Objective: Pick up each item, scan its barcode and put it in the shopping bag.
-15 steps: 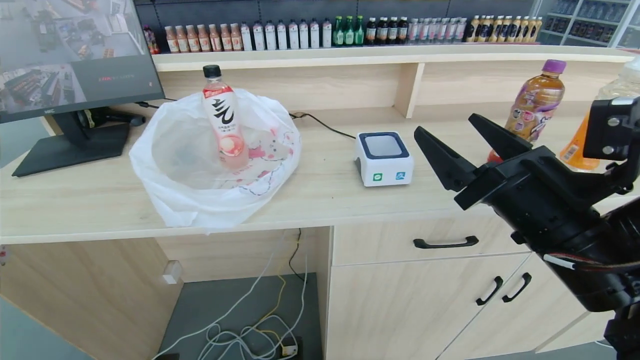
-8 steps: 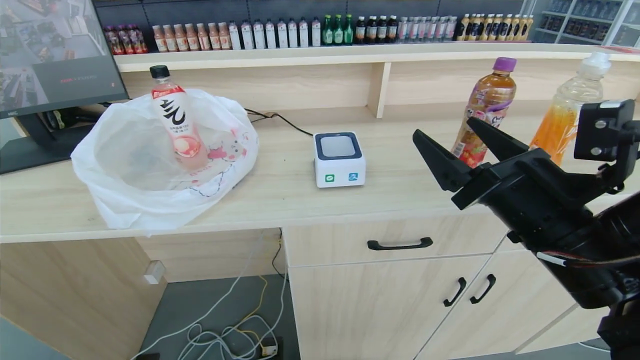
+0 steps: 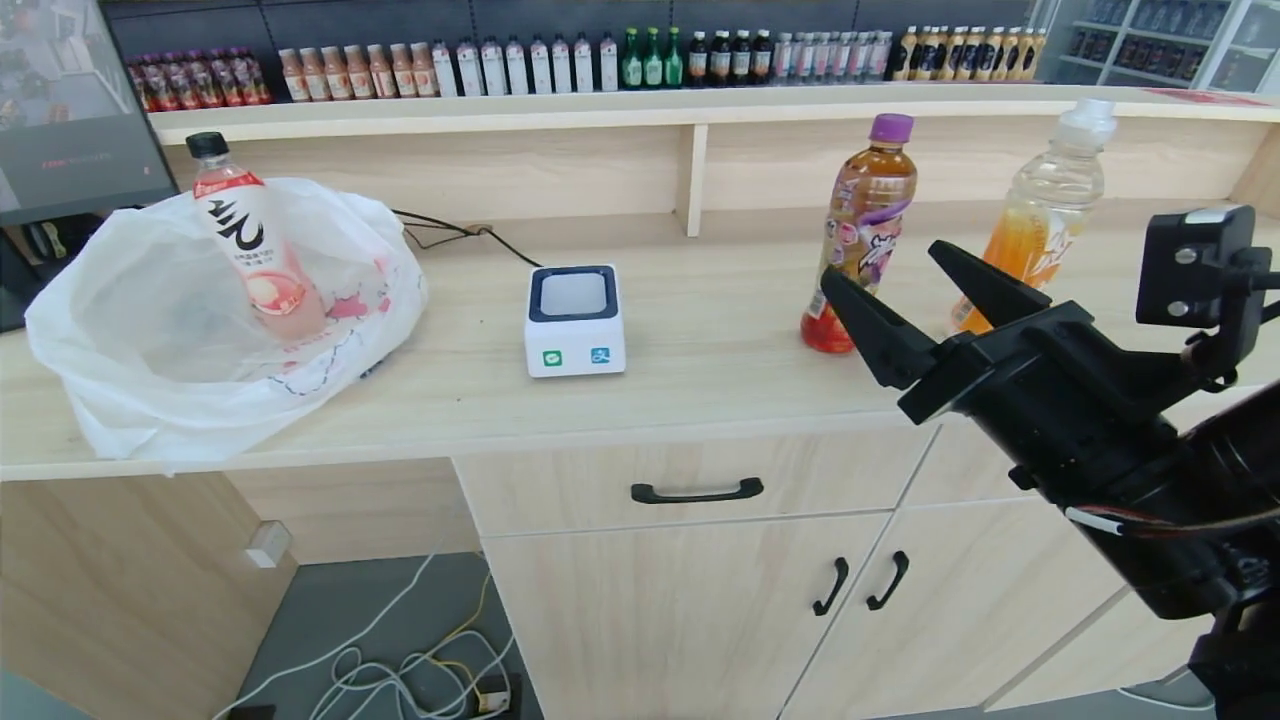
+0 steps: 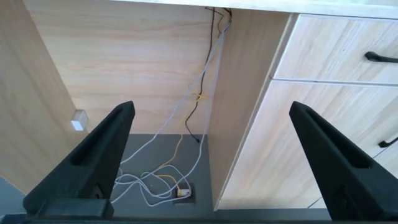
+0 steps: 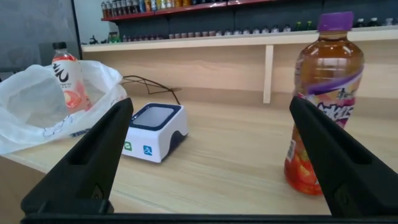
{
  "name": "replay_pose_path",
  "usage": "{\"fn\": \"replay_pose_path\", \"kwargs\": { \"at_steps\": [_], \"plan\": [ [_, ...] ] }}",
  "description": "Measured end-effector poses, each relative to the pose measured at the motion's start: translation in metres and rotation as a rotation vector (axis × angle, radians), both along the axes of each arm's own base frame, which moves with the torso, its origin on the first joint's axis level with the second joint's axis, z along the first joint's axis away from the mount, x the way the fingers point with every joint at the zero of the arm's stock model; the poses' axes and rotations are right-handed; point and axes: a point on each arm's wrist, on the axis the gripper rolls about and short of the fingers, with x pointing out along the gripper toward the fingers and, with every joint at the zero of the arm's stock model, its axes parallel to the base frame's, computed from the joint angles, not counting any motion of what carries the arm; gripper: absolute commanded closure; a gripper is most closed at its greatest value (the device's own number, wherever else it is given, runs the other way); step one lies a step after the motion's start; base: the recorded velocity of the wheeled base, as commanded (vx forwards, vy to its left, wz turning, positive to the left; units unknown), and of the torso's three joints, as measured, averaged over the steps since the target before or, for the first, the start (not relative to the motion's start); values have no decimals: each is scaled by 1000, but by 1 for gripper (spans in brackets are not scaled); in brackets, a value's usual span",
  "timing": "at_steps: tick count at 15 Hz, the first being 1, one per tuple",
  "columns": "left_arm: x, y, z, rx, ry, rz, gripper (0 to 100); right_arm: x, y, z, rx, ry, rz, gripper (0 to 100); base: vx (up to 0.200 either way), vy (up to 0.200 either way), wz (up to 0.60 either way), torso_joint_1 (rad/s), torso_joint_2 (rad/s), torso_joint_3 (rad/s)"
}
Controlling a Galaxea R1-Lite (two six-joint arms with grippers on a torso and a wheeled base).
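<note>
Both spread wide: left end effector point(image 4: 211, 106) below counter point(image 3: 700, 380) edge; right end effector point(image 3: 885, 262) facing purple-capped bottle point(image 3: 858, 235).

Open gap on counter point(image 3: 700, 350) between scanner point(image 3: 575, 320) and purple-capped bottle point(image 3: 860, 235); orange bottle point(image 3: 1035, 215) near, raised shelf point(image 3: 600, 100) behind.

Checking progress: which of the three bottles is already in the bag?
The pink black-capped bottle, standing inside the white shopping bag. The purple-capped bottle and the orange bottle stand on the counter outside it.
</note>
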Motion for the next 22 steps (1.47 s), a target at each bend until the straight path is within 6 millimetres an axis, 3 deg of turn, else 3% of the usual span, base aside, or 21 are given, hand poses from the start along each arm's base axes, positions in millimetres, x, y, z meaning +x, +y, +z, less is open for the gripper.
{"fn": "replay_pose_path", "kwargs": {
  "at_steps": [13, 16, 22],
  "plan": [
    [0, 0, 0, 7, 0, -1, 0, 0, -2, -5, -30, 9, -7, 0, 0, 0, 0, 0, 0, 0],
    [0, 0, 0, 7, 0, -2, 0, 6, 2, -10, -125, 82, -28, 0, 0, 0, 0, 0, 0, 0],
    [0, 0, 0, 7, 0, 0, 0, 32, 15, 18, -196, 182, -74, 0, 0, 0, 0, 0, 0, 0]
  ]
}}
